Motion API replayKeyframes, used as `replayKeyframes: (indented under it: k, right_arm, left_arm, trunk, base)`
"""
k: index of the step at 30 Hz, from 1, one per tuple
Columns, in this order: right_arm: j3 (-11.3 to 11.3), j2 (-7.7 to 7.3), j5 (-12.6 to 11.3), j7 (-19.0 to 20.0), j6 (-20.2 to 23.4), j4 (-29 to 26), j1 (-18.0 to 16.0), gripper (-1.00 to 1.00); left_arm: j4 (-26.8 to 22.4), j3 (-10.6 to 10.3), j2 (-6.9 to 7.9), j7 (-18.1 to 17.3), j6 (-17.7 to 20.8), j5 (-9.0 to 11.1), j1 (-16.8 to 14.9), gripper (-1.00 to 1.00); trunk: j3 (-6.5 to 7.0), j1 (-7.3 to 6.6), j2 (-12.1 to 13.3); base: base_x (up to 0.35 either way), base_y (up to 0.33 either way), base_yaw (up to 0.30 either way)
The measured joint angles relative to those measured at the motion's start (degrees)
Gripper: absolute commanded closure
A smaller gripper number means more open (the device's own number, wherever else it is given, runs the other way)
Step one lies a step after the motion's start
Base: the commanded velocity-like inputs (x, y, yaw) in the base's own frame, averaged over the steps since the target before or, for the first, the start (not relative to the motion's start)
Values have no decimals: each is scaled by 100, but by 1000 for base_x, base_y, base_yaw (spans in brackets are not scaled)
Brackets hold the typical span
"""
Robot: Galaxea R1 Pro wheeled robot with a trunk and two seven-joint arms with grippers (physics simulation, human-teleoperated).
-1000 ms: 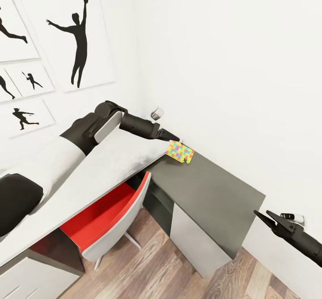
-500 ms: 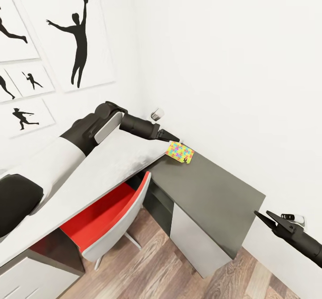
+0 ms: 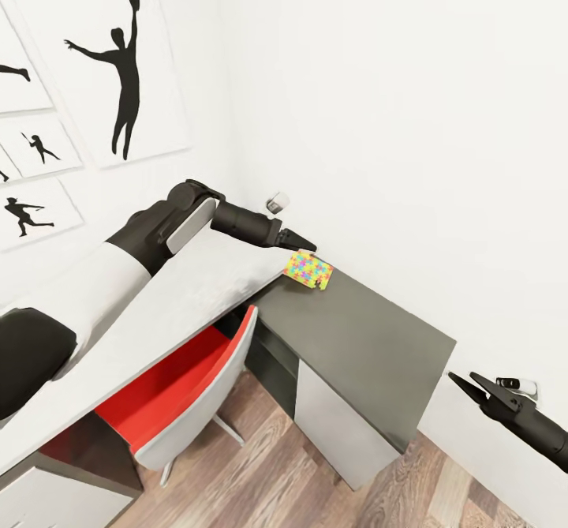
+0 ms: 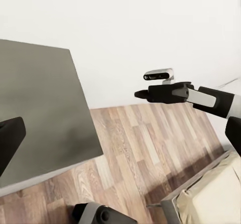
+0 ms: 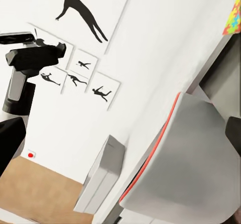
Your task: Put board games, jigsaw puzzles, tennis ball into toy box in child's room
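Left tool (image 3: 306, 245): jaws parted at centre frame, empty, just above the jigsaw puzzle (image 3: 308, 269).
Right tool (image 3: 470, 386): lower right, jaws parted, empty.
Jigsaw puzzle: overhanging the pale counter (image 3: 181, 291) end, above the dark cabinet (image 3: 363, 346).
Handling: probably light, thin, stiff; pinch the overhanging edge.

Dark-grey-topped cabinet (image 3: 359, 346) in room corner against white wall (image 3: 394, 78), white door panel on front. Red chair (image 3: 185, 390) with grey shell back, pushed in beside cabinet. Black silhouette prints (image 3: 118, 70) on left wall: large leaping figure, smaller ones beside it. Wood-plank floor (image 3: 260, 481) below.
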Motion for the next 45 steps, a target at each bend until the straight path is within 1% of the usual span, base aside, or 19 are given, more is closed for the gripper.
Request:
replayKeyframes:
  k: [8, 22, 34, 42, 43, 45]
  right_arm:
    - [3, -1, 0, 5, -9, 0, 0, -100]
    - [3, -2, 8, 24, -23, -9, 0, -100]
    - [2, -4, 9, 24, -18, -9, 0, -100]
    - [-5, -7, 14, 20, -16, -1, 0, -100]
    - [-5, -7, 15, 20, -16, -1, 0, -100]
    - [-6, -7, 16, 17, -19, -1, 0, -100]
  left_arm:
    - [0, -2, 55, -3, -1, 1, 0, -100]
    - [-2, 2, 76, -17, -1, 5, 1, -100]
    - [-1, -4, 157, -18, -1, 4, 5, -100]
    - [-5, 1, 202, -16, -1, -5, 111, -100]
    - [-6, 1, 213, -18, -1, -7, 127, -100]
    - [-8, -1, 295, -30, -2, -1, 193, -100]
  trunk:
    - [62, 0, 0]
    - [194, 0, 0]
    - [309, 0, 0]
    - [385, 0, 1]
    - [395, 0, 1]
    - [414, 0, 1]
  base:
    - [0, 0, -104]
    - [0, 0, -7]
    - [0, 0, 0]
    - [0, 0, 0]
    - [0, 0, 0]
    - [0, 0, 0]
